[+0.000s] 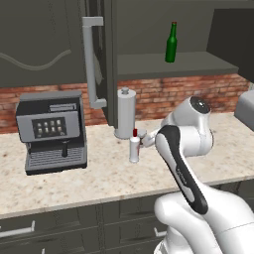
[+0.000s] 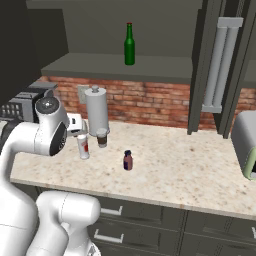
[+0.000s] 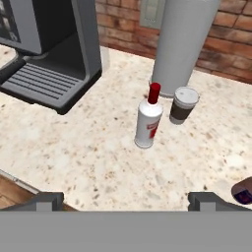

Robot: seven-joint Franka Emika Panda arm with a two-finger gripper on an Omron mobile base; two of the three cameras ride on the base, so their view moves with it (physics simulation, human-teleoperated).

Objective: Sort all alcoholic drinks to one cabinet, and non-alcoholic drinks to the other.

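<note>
The white bottle with red cap (image 3: 148, 123) stands upright on the speckled counter (image 1: 99, 173), in its middle depth, well in from the front edge. Just beside it, toward the brick wall, is the paper coffee cup (image 3: 183, 105), apart from the bottle by a narrow gap, and right behind the cup rises the tall grey metal canister (image 1: 125, 113), close against the back of the counter. The tiny purple bottle (image 2: 128, 160) stands alone further along the counter and nearer its front edge, clear of the others. The dark-green glass bottle (image 2: 129, 44) is upright on the shelf of the open wall cabinet (image 2: 115, 67) above, near the middle of the shelf.

The gripper (image 3: 126, 199) hangs above the counter short of the white bottle, its two fingertips (image 3: 47, 199) set wide apart with nothing between them. Nothing stands between it and the white bottle.

To one side sits the coffee machine (image 1: 52, 130), near the back of the counter; its drip tray reaches toward the white bottle without touching it. The left base view partly shows the coffee cup but hides the purple bottle behind the arm; the right base view shows both, plus a pale toaster (image 2: 246, 145) at the counter's far end.
</note>
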